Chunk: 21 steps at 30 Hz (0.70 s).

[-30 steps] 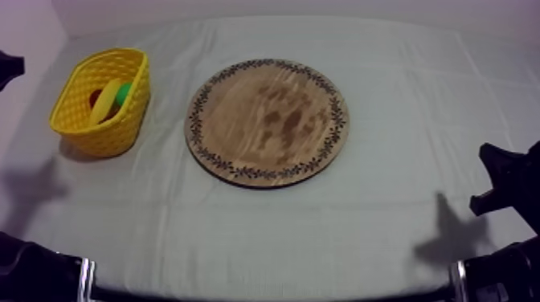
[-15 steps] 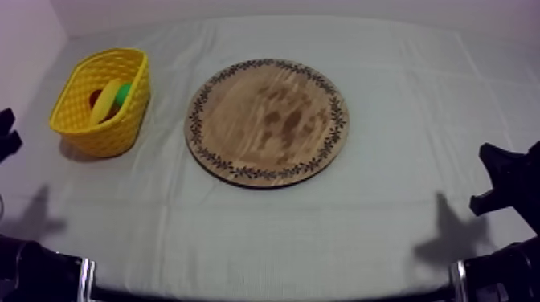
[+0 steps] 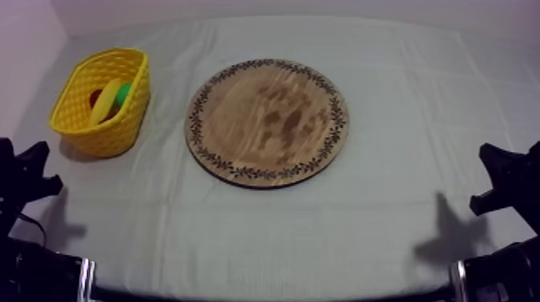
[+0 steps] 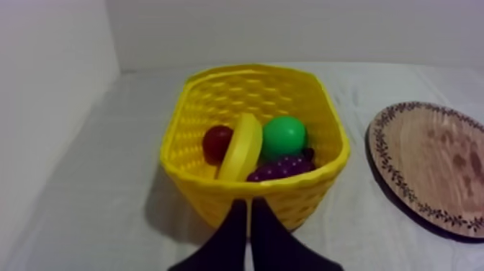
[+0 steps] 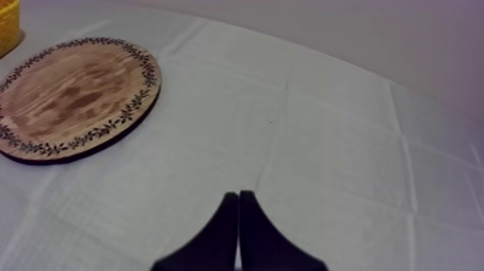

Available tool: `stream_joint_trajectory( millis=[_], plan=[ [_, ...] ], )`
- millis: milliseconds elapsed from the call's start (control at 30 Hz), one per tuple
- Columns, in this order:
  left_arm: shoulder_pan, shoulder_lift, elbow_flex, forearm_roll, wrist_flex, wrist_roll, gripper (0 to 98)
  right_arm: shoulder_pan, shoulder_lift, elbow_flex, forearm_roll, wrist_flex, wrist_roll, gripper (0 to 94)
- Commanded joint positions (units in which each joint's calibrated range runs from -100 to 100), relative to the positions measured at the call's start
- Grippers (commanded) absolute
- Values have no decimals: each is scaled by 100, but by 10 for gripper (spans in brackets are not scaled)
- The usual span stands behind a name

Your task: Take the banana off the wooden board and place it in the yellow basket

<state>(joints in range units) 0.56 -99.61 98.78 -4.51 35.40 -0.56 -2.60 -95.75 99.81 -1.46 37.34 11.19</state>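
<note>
The basket [image 3: 104, 136] sits on the table [image 3: 321, 233] left of the board [image 3: 267, 120], near it but not touching, and in it lie the banana [image 3: 107, 100], the grapes [image 4: 282, 168] and the small red fruit [image 4: 216, 142].

In the left wrist view the near wall of the basket [image 4: 216, 194] hides the lower ends of the banana [image 4: 241, 148] and the grapes [image 4: 281, 168]. The banana covers part of the small red fruit [image 4: 216, 142] and of a green fruit [image 4: 283, 137] whose kind cannot be told. The picture's edge cuts the board [image 4: 439, 166]. In the right wrist view the edge cuts the basket to a sliver.
</note>
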Motion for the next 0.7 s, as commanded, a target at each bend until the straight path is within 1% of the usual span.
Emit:
stream_joint_trajectory(
  millis=[0, 100, 333, 667],
  plan=[
    [-5, -3, 37, 20, -113, 32, 0, 0, 0, -3, -3, 0, 15, 3],
    [-38, -10, 77, 44, -206, 90, 0, 0, 0, -3, -3, 0, 16, 3],
    [-84, -13, 105, 75, -291, 360, 0, 0, 0, -3, -3, 0, 16, 3],
    [-115, -13, 111, 139, -296, 432, 0, 0, 0, -3, -3, 0, 16, 3]
  ],
)
